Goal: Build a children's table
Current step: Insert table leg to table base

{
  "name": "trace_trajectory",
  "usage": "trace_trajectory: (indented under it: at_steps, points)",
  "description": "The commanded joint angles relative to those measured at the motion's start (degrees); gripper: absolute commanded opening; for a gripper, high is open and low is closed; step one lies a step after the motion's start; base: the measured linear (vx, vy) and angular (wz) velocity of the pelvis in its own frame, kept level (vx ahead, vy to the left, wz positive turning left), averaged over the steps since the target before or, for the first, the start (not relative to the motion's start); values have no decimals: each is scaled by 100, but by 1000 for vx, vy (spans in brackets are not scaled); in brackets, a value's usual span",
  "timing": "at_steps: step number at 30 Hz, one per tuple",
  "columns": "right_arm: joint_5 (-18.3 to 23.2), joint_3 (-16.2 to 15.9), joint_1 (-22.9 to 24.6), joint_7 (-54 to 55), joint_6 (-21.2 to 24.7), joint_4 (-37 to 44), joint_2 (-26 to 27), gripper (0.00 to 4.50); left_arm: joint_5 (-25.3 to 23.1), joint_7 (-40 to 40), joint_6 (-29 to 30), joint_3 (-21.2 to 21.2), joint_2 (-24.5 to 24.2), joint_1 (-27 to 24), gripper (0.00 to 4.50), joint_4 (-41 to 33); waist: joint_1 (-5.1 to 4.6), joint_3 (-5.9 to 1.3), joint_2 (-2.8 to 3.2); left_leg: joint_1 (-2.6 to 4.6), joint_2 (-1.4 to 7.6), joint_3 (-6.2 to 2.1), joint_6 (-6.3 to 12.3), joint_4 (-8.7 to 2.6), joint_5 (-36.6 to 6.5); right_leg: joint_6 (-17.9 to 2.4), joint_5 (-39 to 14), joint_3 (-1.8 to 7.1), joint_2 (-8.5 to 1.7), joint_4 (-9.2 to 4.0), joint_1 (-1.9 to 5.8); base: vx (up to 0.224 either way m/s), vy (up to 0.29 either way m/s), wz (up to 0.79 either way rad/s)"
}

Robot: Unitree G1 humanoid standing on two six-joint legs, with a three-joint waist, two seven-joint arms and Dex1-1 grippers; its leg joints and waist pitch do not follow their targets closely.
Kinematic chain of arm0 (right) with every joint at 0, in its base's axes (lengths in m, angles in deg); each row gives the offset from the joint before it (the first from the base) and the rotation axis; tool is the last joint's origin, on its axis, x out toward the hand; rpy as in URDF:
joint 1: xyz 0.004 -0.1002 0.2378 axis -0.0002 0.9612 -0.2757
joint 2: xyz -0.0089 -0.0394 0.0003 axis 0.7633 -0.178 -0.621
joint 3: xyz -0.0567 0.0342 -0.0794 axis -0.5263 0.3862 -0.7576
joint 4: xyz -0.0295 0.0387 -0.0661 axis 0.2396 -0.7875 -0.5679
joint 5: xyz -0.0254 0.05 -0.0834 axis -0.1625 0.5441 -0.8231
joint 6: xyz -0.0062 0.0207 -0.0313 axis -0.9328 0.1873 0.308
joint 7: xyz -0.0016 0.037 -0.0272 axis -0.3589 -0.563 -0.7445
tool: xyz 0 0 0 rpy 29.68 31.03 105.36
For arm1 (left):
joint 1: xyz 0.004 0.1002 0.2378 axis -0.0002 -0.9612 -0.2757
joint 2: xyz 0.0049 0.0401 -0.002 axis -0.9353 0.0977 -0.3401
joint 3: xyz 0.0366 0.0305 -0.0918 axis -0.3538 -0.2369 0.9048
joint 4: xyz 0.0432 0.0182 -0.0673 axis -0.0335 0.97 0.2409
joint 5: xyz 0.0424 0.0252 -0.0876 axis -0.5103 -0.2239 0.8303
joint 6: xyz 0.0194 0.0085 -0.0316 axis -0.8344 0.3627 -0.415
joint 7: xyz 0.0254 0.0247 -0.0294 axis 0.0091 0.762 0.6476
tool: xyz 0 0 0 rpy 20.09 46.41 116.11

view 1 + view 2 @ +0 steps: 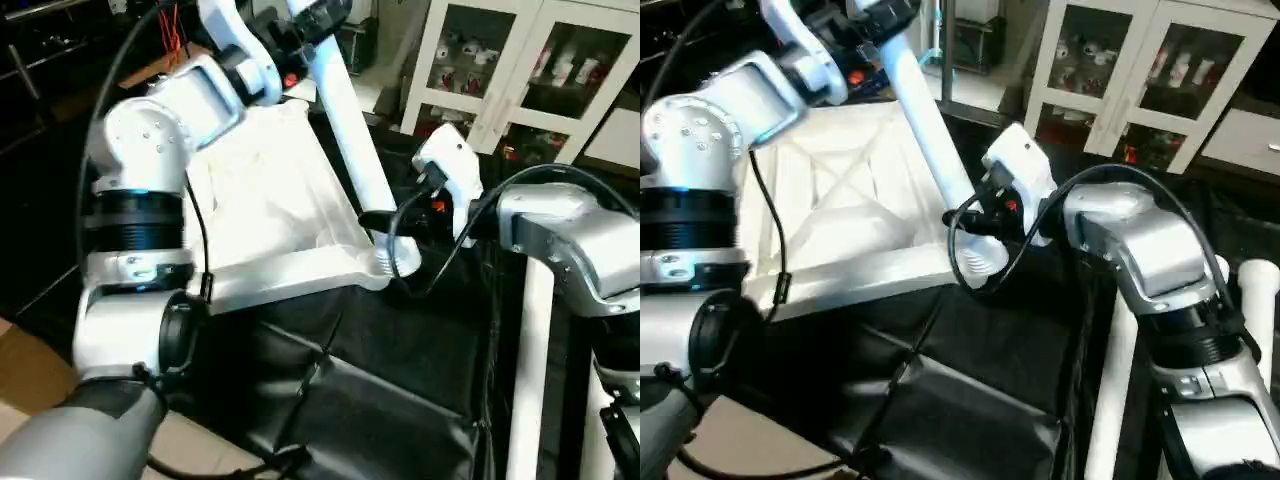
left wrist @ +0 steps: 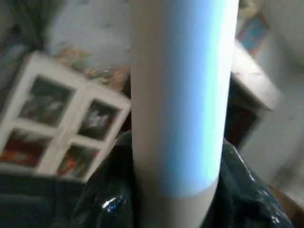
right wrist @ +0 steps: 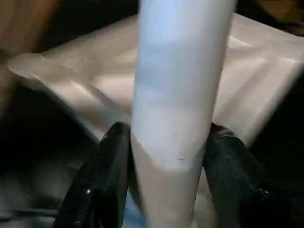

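The white tabletop [image 1: 270,200] lies underside up on black sheeting, its X-braced ribs showing. A long white leg [image 1: 350,130] slants from the upper middle down to the tabletop's near right corner socket [image 1: 395,262]. My left gripper [image 1: 312,20] is open around the leg's upper end. My right gripper [image 1: 385,222] is shut on the leg just above the socket. In the right wrist view its black fingers [image 3: 111,180] press on both sides of the leg [image 3: 175,95]. The left wrist view looks along the same leg [image 2: 180,95] from close up.
Black sheeting [image 1: 400,370] covers the work surface. Another white leg [image 1: 530,370] lies on it at the right, below my right forearm, and a further one [image 1: 1260,290] shows at the far right. A white glass-door cabinet [image 1: 520,70] stands behind.
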Motion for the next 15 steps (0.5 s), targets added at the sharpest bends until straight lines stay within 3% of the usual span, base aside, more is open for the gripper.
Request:
trace_trajectory:
  at_steps: [1, 3, 6, 11, 15]
  points:
    - [611, 379, -65, -540, -52, 244, 14, 186, 353, -876, 94, -243, 1, -175, 229, -301, 36, -462, 35, 58, 276, -130, 299, -383, -715, -1550, -735, 280, -327, -284, 414, 0, 0, 0]
    - [652, 418, -62, -574, -15, 238, -9, 184, 409, -982, 83, -226, 5, -213, 248, -335, 38, -454, 62, 72, 274, -122, 330, -380, -693, -1585, -673, 275, -304, -278, 390, 0, 0, 0]
    - [801, 531, -37, -743, 7, 229, -55, 184, 737, -1467, 394, -274, -83, -376, 273, -560, 39, -430, 65, 90, 273, -122, 203, -398, -912, -1512, -1041, 270, -315, -324, 390, 0, 0, 0]
    - [903, 512, 4, -899, 51, 301, -142, 184, 690, -1673, 416, -423, -178, -445, 316, -615, 20, -414, 61, 106, 263, -132, 36, -410, -1107, -1252, -1548, 271, -307, -378, 380, 0, 0, 0]
    - [943, 497, 68, -1094, 102, 348, -292, 184, 517, -1876, 243, -521, -277, -463, 353, -579, 24, -426, 54, 87, 256, -139, 81, -408, -987, -1194, -1505, 268, -300, -375, 396, 0, 0, 0]
